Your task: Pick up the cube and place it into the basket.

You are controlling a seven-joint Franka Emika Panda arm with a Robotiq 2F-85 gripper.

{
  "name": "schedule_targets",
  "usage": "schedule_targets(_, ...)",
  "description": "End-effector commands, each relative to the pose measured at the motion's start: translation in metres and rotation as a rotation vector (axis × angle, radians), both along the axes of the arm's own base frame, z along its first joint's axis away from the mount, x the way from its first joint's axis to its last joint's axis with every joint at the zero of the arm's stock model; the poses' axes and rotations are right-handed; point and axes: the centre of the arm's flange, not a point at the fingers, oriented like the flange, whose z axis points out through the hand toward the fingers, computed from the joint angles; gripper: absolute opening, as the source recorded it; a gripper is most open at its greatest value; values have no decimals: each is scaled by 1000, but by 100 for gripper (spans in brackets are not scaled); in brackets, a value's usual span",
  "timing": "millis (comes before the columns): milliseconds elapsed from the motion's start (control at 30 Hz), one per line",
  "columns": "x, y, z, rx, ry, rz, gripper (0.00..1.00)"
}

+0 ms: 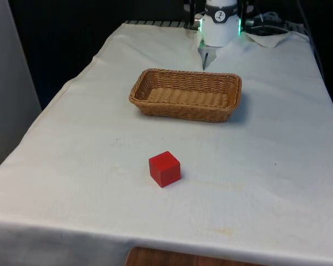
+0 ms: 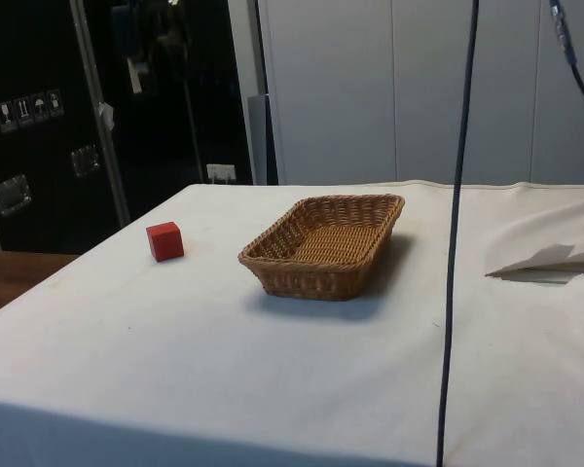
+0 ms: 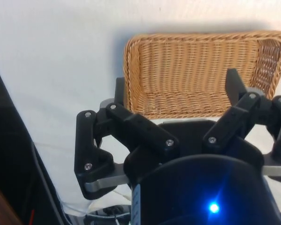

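Sitting on the white cloth [image 1: 277, 183] of the desk, the red cube [image 1: 165, 168] lies well apart from the wicker basket [image 1: 184, 108], nearer the desk's front edge in the front view and a little toward that view's left of the basket's middle. It rests flat on one face, turned slightly so a corner points forward, and nothing touches it. From the side view the cube [image 2: 164, 240] shows to the left of the basket [image 2: 316, 277], out near the edge of the desk in front of the dark cabinets, with open cloth between the two. The basket is a shallow rectangular tray of woven tan wicker, upright, and nothing lies inside it — its woven floor is bare in every view. In the wrist view the pincer [image 3: 175, 91] hangs over the basket's near end, its two black fingers [image 3: 234, 84] spread wide with the wicker rim [image 3: 131, 51] and floor plainly seen between them; they hold nothing. In the front view the robot's white base [image 1: 219, 25] stands at the far end of the desk behind the basket, where the cloth is folded and rumpled — a raised fold of it also shows at the side view's right [image 2: 550, 258].
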Motion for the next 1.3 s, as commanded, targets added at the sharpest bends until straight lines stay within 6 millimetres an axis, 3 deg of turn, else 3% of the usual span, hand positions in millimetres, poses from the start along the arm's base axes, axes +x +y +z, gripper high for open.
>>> schedule_targets(0, 2, 0, -2, 0, 11, -8, 100)
schedule_targets(400, 15, -2, -18, -10, 16, -55, 100)
schedule_targets(1267, 20, -14, -30, -20, 0, -189, 100)
